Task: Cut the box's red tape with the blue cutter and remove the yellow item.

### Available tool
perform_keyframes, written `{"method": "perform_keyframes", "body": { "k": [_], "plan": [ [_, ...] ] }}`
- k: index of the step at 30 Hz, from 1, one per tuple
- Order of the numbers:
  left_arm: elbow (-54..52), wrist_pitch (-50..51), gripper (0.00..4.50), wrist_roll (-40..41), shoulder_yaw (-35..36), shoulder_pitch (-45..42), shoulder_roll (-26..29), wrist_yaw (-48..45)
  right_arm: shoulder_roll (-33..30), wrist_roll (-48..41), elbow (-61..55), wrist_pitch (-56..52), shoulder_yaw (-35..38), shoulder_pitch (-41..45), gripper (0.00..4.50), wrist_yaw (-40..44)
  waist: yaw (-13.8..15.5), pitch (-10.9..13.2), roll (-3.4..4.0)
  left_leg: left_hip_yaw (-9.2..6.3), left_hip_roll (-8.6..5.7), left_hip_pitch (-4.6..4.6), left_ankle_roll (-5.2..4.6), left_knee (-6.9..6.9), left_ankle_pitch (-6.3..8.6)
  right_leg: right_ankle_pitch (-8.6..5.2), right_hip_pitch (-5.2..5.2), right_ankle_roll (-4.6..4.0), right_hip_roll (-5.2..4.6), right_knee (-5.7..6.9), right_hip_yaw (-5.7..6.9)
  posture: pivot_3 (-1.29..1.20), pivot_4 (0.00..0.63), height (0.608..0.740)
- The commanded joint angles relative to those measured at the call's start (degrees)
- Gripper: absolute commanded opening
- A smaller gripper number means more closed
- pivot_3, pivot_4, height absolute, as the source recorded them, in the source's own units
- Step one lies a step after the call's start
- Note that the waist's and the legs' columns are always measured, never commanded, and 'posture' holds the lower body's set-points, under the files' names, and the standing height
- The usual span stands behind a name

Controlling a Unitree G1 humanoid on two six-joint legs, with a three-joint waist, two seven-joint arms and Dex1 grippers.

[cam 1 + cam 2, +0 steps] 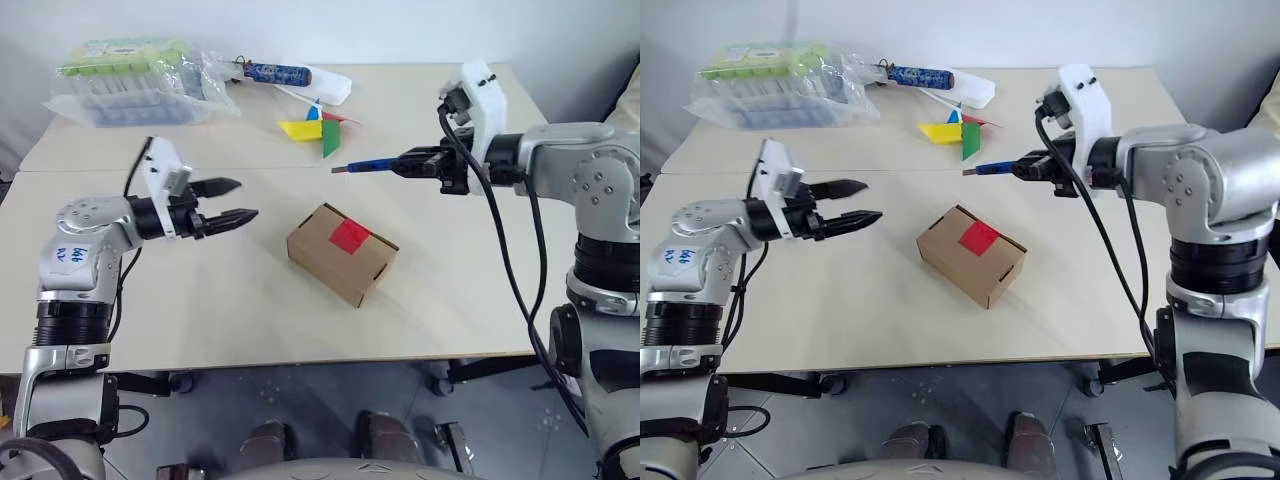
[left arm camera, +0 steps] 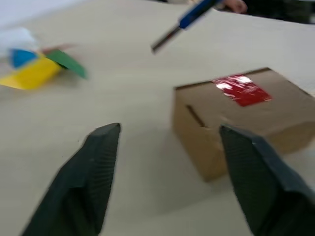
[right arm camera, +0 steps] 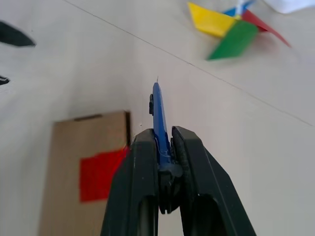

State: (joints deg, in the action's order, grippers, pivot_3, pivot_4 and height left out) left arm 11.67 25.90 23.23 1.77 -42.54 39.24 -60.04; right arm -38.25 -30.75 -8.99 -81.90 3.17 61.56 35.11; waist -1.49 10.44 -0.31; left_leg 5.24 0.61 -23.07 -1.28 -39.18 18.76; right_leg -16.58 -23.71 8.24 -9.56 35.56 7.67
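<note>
Your right gripper [image 1: 405,161] is clamped on the blue cutter [image 1: 372,165], blade end pointing toward 9 o'clock in the head view, held level above the table [image 1: 200,310]. The box [image 1: 342,253] sits on the table at roughly 6 o'clock from the cutter tip, apart from it and lower, lid shut; its long axis runs 10-to-4. The red tape [image 1: 350,234] lies across the top near the far long edge, uncut. The yellow item is presumably inside; can't confirm with the lid closed. Your left gripper [image 1: 232,201] hangs at 9 o'clock of the box, jaws parted and holding nothing, aimed at the box's near end, just beside it but not touching. The left is nearer the box for bracing; the right needs to drop and come in toward 6 o'clock to reach the tape.
</note>
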Motion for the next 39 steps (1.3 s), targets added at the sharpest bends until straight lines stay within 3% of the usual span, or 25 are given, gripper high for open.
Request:
{"method": "perform_keyframes", "body": {
  "k": [1,7,8,18,30,39],
  "plan": [
    [-2.60,1.87,2.01,-0.34,-2.84,-3.74,-0.85,-1.78,-1.14,-1.84,-6.66,-2.43,3.31,-0.78,0.16,-1.23,0.03,0.00,0.00,0.02,0.00,0.00,0.00,-0.01,0.00,0.00,0.00,0.00,0.00,0.00,-0.02,0.00,0.150,0.740],
    [-1.87,2.28,0.08,-2.73,-8.53,-6.80,-3.18,-4.51,-1.48,-3.34,-12.22,-5.80,5.28,-2.89,0.16,-2.74,0.02,0.00,0.00,0.04,0.00,0.01,0.00,-0.02,0.00,0.00,0.00,0.00,0.01,0.00,-0.03,0.00,0.150,0.740],
    [-1.66,3.36,0.00,-3.44,-9.80,-7.46,-3.31,-4.78,-1.37,-3.49,-12.81,-6.26,5.46,-3.00,0.16,-3.02,0.02,0.00,0.00,0.03,0.00,0.01,0.00,-0.02,0.00,0.00,0.00,0.00,0.01,0.00,-0.03,0.00,0.150,0.740],
    [5.57,5.60,0.00,-9.94,-16.08,-12.87,-7.04,-4.10,-1.25,-4.03,-12.69,-5.84,2.77,-3.75,0.16,-3.43,0.20,0.00,-0.01,0.04,-0.02,0.01,0.00,-0.04,0.00,0.00,0.00,0.00,0.01,0.00,-0.06,0.00,0.150,0.740],
    [12.98,0.83,0.00,-16.21,-19.58,-15.40,-9.28,-6.98,-2.32,-3.45,-8.61,-0.41,-3.04,-3.38,0.16,-1.99,0.31,0.00,-0.02,0.05,-0.03,0.01,-0.01,-0.08,0.00,0.00,0.01,0.00,0.01,0.01,-0.06,0.00,0.150,0.740],
    [13.50,1.41,0.00,-17.25,-19.48,-15.68,-10.13,-7.67,-2.15,-4.21,-8.40,0.09,-3.13,-3.07,0.16,-1.66,0.77,-0.01,-0.03,0.05,-0.02,0.01,-0.01,-0.14,0.00,0.00,0.02,0.00,0.01,0.02,-0.07,0.00,0.150,0.740]
  ]
}}
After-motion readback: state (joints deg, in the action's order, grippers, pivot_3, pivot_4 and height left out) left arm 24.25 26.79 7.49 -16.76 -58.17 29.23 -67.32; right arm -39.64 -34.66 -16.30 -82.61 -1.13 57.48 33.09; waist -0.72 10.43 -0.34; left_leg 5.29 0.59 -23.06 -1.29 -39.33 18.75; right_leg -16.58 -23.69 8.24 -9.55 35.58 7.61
